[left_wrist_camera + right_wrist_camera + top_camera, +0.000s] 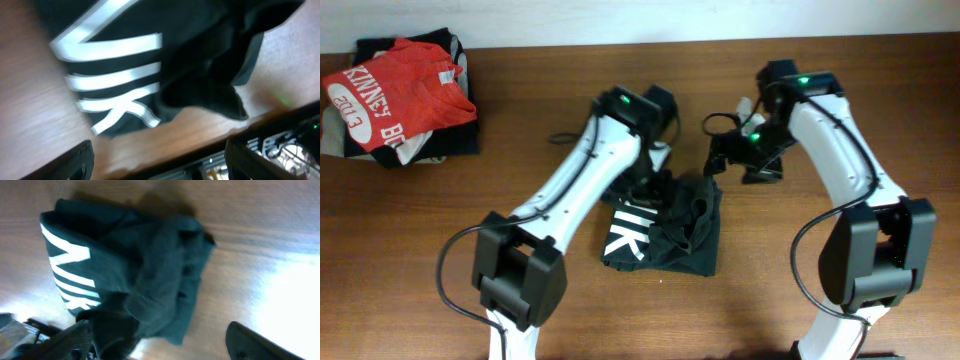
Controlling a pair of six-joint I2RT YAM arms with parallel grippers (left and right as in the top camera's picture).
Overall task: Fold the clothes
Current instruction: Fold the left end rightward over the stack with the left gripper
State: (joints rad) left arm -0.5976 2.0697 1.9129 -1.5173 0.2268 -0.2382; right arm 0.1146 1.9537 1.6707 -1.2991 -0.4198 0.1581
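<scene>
Left wrist view has the left pincer (159, 155) spread wide and empty, hovering just over the black T-shirt (200, 60), whose white letters lie ahead of its fingers. The right pincer (160, 342) is also wide open, gripping nothing, with the shirt's bunched folds ahead of it. Overhead, the shirt lies rumpled mid-bench (520, 120). The left arm (575, 175) stretches diagonally over its upper left part, and the right arm (840, 150) bends inward near its upper right corner. A red T-shirt (400, 95) lies well apart, far left.
</scene>
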